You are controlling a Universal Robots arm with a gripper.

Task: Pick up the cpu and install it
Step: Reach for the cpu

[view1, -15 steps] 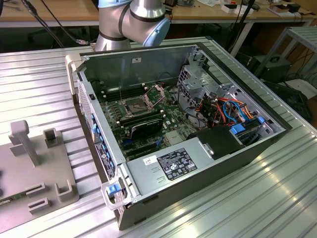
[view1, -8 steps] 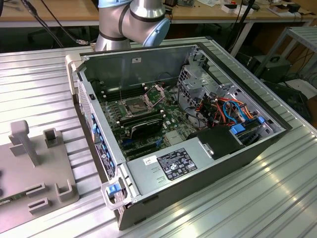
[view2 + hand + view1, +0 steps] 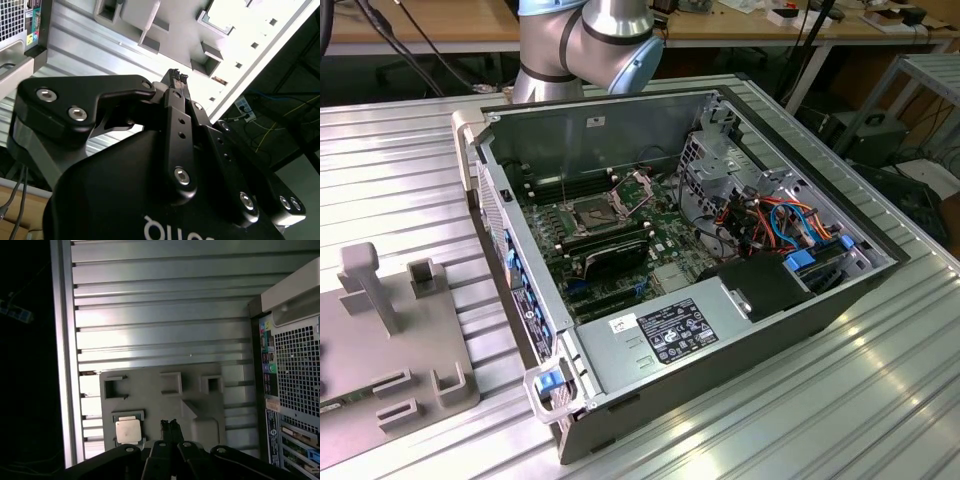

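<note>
Fingers (image 3: pixel 175 430) pressed together, empty, cpu (image 3: pixel 127 431) in its tray (image 3: pixel 165 395) — descend like that and they'd likely jab it.

Exterior view: the arm (image 3: pixel 585 40) is cut off at the top edge. The grey fixture plate (image 3: pixel 395 340) runs off the exterior view's left. CPU socket (image 3: pixel 603 213) on the motherboard (image 3: pixel 660 235): too small to tell what sits in it. First wrist view: the computer case (image 3: pixel 292 380) is sliced by the frame edge, and the gripper (image 3: pixel 170 424) hides the fixture plate's edge just beside the cpu (image 3: pixel 127 431). Second wrist view: the gripper's body covers much of the table (image 3: pixel 75 45).
</note>
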